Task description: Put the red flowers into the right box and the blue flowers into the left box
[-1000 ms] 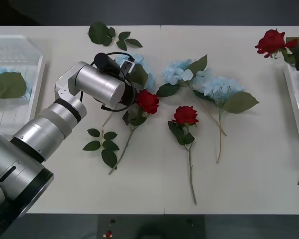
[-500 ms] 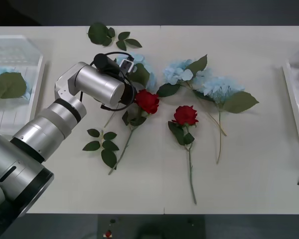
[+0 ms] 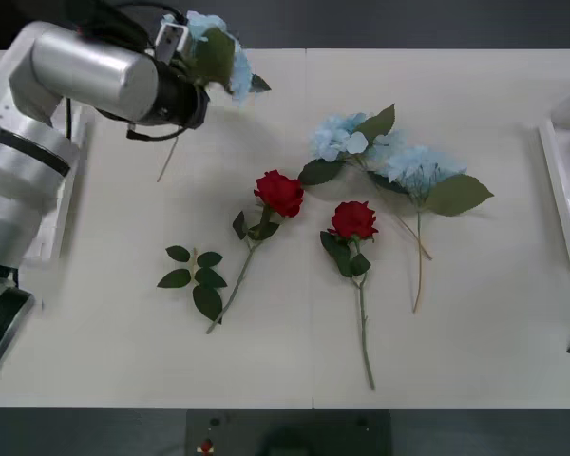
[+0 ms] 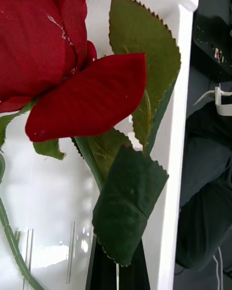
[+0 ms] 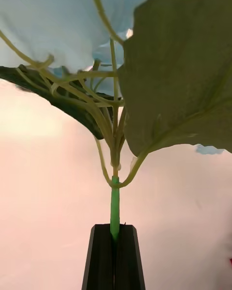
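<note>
Front view: the left end effector (image 3: 192, 47) is raised over the far left of the bench (image 3: 475, 332), pinching a blue flower (image 3: 218, 52) whose thin stem hangs down below it. The left wrist view shows its black fingers (image 5: 104, 256) pressed together on that green stem, with the pale bloom and a broad leaf (image 5: 188, 67) above. Part of the left box (image 3: 71, 180) shows behind the arm at the left edge. Two more blue flowers (image 3: 380, 152) lie on the bench right of centre, touching each other, and two roses (image 3: 280, 193) lie just in front of them, side by side but apart, stems pointing toward the robot. A bloomless leaf sprig (image 3: 195, 280) lies beside the left rose's stem. The right wrist view shows the right end effector (image 4: 116, 266) closed on a third rose (image 4: 53, 63), held over the white right box (image 4: 169, 125), whose rim also shows at the front view's right edge.
</note>
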Tool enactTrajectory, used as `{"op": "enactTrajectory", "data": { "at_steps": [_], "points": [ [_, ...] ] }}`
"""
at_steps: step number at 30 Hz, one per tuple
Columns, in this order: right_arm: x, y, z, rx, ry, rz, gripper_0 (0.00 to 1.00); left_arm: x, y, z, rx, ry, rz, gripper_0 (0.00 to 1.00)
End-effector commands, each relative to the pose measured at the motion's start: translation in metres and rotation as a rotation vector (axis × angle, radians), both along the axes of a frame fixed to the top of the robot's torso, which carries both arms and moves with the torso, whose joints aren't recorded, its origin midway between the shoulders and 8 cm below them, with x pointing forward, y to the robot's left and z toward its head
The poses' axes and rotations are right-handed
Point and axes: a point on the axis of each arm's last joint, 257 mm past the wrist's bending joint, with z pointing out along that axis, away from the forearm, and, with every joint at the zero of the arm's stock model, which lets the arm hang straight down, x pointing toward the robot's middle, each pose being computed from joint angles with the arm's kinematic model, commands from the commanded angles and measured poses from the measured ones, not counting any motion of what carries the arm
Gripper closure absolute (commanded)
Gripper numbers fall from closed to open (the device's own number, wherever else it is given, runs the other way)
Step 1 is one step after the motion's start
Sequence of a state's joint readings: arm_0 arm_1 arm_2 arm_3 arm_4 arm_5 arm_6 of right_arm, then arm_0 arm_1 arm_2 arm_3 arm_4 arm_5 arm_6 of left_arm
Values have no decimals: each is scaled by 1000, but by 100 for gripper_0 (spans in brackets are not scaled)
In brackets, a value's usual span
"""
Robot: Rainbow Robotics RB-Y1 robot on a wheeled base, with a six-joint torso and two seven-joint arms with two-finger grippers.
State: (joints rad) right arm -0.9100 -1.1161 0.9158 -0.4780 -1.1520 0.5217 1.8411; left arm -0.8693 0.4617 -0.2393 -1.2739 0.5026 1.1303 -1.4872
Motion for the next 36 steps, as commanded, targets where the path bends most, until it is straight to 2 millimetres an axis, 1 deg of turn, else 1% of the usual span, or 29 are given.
{"op": "enactTrajectory", "data": {
  "at_steps": [1, 2, 3, 5, 6, 8, 9, 10, 12, 13, 15, 16, 18, 19, 20, 21, 22, 24, 25, 26, 27, 28, 29, 30, 31, 33, 34, 35, 36],
  "points": [
    [4, -9, 23, -3, -50, -30, 49, 2, 66, 76, 77, -78, 53, 100],
    [4, -9, 23, -3, -50, -30, 43, 2, 77, 81, 83, -81, 70, 100],
    [4, -10, 24, -7, -48, -28, 30, 0, 99, 91, 87, -86, 98, 100],
    [5, -7, 22, 1, -40, -23, 12, -3, 140, 110, 100, -101, 145, 100],
    [5, -6, 23, 6, -39, -24, 9, -5, 153, 114, 109, -102, 160, 100],
    [8, 4, 21, 50, -41, -24, 1, -12, 193, 129, 141, -111, 210, 100],
    [9, 12, 20, 83, -40, -21, 0, -16, 214, 136, 163, -115, 238, 100],
    [10, 16, 20, 99, -35, -17, 0, -18, 222, 138, 171, -116, 250, 100],
    [15, 41, 23, 178, -20, 8, 0, -27, 254, 143, 185, -117, 301, 100],
    [17, 50, 24, 206, -18, 13, 0, -29, 260, 143, 181, -117, 310, 100],
    [19, 84, 29, 315, 3, 43, 0, -39, 286, 133, 162, -107, 351, 100],
    [18, 93, 28, 351, 8, 45, 0, -42, 291, 129, 159, -104, 357, 100],
    [18, 134, 33, 478, 24, 67, 0, -53, 314, 110, 113, -96, 385, 100],
    [19, 146, 35, 506, 30, 78, 0, -57, 320, 105, 103, -95, 392, 100],
    [17, 168, 37, 560, 43, 89, 0, -63, 331, 95, 79, -95, 403, 99],
    [15, 189, 41, 614, 53, 98, 0, -67, 338, 87, 62, -96, 408, 99],
    [14, 200, 43, 644, 58, 100, 0, -70, 342, 81, 57, -95, 411, 100],
    [7, 246, 50, 763, 85, 99, 0, -79, 354, 64, 68, -92, 405, 99],
    [6, 259, 52, 801, 90, 97, 0, -81, 357, 60, 71, -91, 405, 100],
    [1, 283, 55, 874, 102, 86, 0, -85, 363, 53, 83, -91, 406, 99],
    [-3, 301, 60, 929, 113, 81, 0, -88, 368, 46, 90, -88, 412, 100],
    [-6, 310, 60, 950, 123, 80, 0, -89, 370, 43, 94, -89, 413, 99],
    [-11, 328, 63, 977, 144, 86, 0, -93, 374, 36, 98, -83, 419, 100],
    [-17, 338, 62, 987, 161, 81, 0, -95, 376, 30, 99, -80, 421, 100],
    [-19, 344, 62, 992, 171, 79, 0, -96, 377, 28, 98, -78, 424, 100],
    [-25, 362, 61, 1021, 187, 54, 0, -99, 380, 22, 104, -75, 427, 100],
    [-26, 367, 60, 1030, 189, 47, 0, -100, 381, 19, 103, -70, 429, 100],
    [-26, 377, 58, 1040, 194, 39, 0, -100, 380, 18, 102, -69, 428, 100],
    [-26, 383, 54, 1042, 193, 22, 0, -102, 380, 13, 99, -62, 428, 100]
  ]
}}
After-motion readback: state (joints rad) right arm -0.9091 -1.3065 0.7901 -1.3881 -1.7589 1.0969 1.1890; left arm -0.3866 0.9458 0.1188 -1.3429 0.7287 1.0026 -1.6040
